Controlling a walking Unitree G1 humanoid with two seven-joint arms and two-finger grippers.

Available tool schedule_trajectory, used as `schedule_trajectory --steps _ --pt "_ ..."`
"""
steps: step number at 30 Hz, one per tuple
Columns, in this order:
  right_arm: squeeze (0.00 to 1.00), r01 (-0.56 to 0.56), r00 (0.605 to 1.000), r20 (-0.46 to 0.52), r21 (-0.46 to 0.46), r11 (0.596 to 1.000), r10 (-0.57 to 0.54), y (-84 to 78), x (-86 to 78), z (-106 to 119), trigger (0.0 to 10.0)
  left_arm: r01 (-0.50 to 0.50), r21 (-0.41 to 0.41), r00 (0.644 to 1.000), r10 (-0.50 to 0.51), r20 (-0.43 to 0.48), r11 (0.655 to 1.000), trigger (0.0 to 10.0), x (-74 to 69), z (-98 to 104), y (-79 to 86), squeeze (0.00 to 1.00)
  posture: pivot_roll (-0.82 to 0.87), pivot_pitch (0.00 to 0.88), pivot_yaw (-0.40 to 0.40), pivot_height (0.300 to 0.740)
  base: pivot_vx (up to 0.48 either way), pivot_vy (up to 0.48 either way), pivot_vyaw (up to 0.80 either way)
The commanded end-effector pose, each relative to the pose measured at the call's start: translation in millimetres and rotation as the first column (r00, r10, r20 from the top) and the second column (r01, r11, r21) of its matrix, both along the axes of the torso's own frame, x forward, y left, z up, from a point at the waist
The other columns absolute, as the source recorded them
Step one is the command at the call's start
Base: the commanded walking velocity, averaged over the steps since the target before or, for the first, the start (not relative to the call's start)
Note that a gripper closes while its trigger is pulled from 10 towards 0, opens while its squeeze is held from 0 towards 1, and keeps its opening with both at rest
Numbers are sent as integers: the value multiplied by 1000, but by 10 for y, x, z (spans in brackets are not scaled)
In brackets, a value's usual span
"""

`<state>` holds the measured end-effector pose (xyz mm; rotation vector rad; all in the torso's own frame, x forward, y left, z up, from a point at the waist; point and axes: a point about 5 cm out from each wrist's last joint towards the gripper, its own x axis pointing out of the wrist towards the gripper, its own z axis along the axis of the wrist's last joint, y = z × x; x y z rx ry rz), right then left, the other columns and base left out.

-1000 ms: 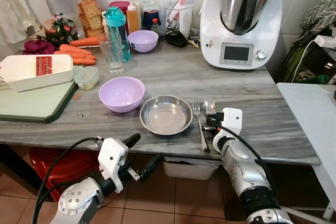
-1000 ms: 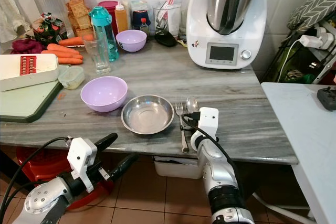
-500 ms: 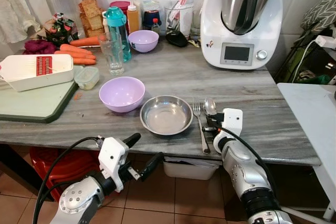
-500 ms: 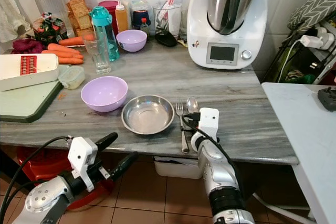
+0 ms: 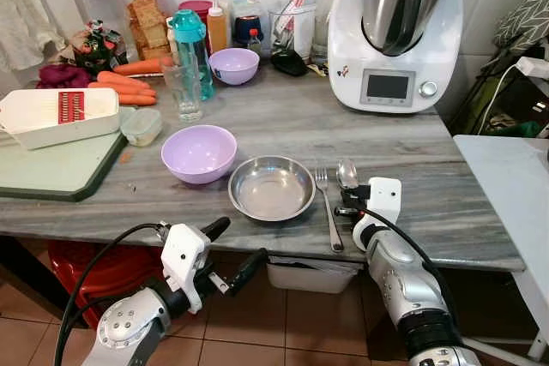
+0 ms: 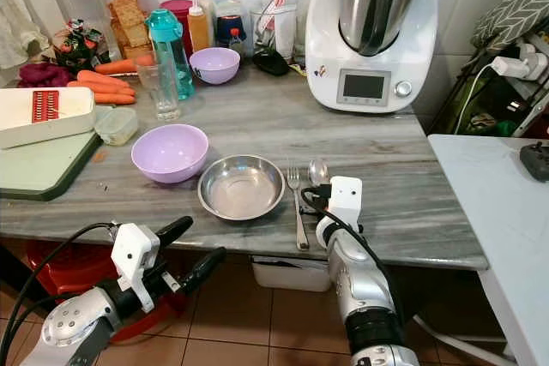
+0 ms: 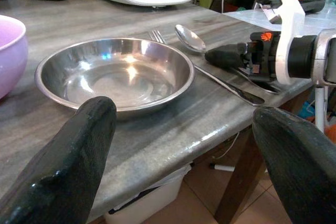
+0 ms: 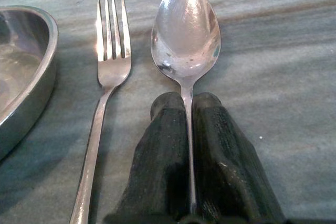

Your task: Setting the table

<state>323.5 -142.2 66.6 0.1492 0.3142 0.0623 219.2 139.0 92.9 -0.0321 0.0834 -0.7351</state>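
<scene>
The right gripper [image 8: 186, 129] is pinching the handle of the spoon [image 8: 186, 30], which is lying on the marble counter [image 5: 403, 139] just beside the fork [image 8: 107, 72], right of the steel bowl [image 5: 271, 187]. The left gripper [image 5: 232, 250] is held spread open in front of the counter edge, a little above the counter top.

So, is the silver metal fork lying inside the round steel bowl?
No, the silver metal fork lies flat on the grey marble table, beside the round steel bowl.
</scene>
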Motion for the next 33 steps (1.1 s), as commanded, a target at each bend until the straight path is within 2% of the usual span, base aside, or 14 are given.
schedule_trajectory --steps 1,4,5,6,18,19,21,22,24,26,27,28,32,33 --pt "0 -5 998 -66 -11 1000 5 -23 -76 -133 10000 -5 12 1000 5 1 1000 10000 18 -9 -2 0 50 0 3 740 0 0 0" --pt "0 -11 998 -69 -13 1000 10 -28 -77 -137 10000 -9 10 1000 9 1 1000 10000 25 -12 -5 0 49 0 3 740 0 0 0" --pt "945 -14 997 -72 -9 1000 13 -31 -79 -140 10000 -10 11 1000 10 2 1000 10000 28 -13 -4 0 49 0 4 740 0 0 0" --pt "1000 -16 997 -75 -16 1000 15 -36 -81 -144 10000 -10 11 1000 10 2 1000 10000 30 -14 -3 0 49 0 4 740 0 0 0" --pt "1000 -38 997 -73 -33 999 36 -20 -88 -148 10000 -12 8 1000 12 2 1000 10000 45 -18 -5 0 49 0 4 740 0 0 0" --pt "404 -40 997 -73 -33 999 37 -18 -86 -147 10000 -12 8 1000 12 3 1000 10000 47 -17 -6 0 50 0 5 740 0 0 0" --pt "0 -40 997 -71 -33 999 38 -21 -85 -145 10000 -12 8 1000 12 4 1000 10000 49 -14 -9 0 50 0 5 740 0 0 0" --pt "0 -40 997 -70 -34 999 38 -24 -85 -144 10000 -12 8 1000 12 5 1000 10000 50 -12 -11 0 50 0 5 740 0 0 0" --pt "0 -39 997 -66 -30 999 37 -31 -79 -138 0 -11 7 1000 11 6 1000 10000 53 -9 -14 0 50 0 6 740 0 0 0" --pt "0 -39 997 -65 -30 999 37 -36 -73 -134 0 -11 7 1000 11 7 1000 10000 56 -7 -16 0 50 0 6 740 0 0 0" --pt "0 -40 997 -66 -33 999 37 -36 -73 -134 3059 -11 7 1000 11 8 1000 10000 56 -7 -16 0 50 0 6 740 0 0 0" --pt "0 -41 997 -67 -35 999 38 -36 -73 -135 9098 -10 7 1000 10 8 1000 10000 56 -7 -18 0 50 0 6 740 0 0 0" --pt "0 -50 997 -64 -29 998 48 -25 -74 -133 10000 -9 6 1000 9 9 1000 10000 59 -7 -22 0 48 0 6 740 0 0 0" --pt "0 -48 997 -59 -20 999 47 -22 -74 -129 1137 -10 6 1000 10 9 1000 10000 61 -6 -24 0 48 0 6 740 0 0 0"
